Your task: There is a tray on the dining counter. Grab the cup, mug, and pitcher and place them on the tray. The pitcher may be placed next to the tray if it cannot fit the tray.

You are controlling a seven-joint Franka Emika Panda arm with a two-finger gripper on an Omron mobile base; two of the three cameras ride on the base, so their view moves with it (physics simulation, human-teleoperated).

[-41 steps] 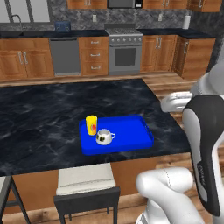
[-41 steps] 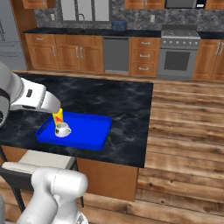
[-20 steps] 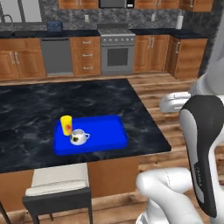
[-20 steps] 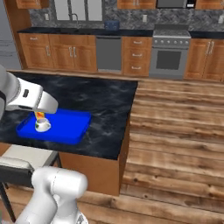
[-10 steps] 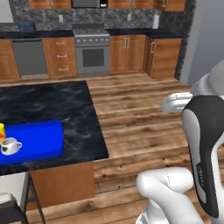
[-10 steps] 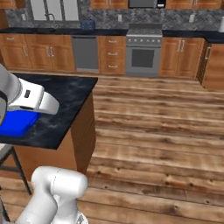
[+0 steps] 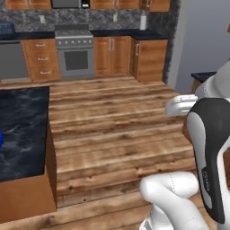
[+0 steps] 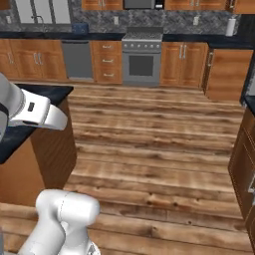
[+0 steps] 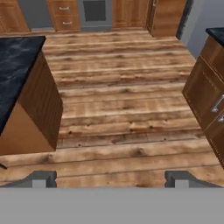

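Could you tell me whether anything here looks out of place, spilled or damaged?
Nothing stands out. The wooden floor is clean, the dining counter looks intact, and the cabinets and oven along the back wall are shut. The hand is open and holds nothing.

The floor (image 8: 149, 144) is wood, laid in long planks with a streaky brown and pale grain and a dull, matt look. The dining counter (image 7: 20, 130) has a black stone top veined in white, smooth with a faint sheen, on a base of plain reddish-brown wood with a matt face. The cabinets (image 8: 184, 64) along the far wall are warm brown wood with panelled doors and small pale metal handles. The oven (image 8: 142, 62) looks like brushed grey metal with a dark glassy door. The wall behind (image 8: 164, 20) is grey patterned tile. The robot arm (image 7: 211, 148) is smooth white and black plastic, slightly glossy.
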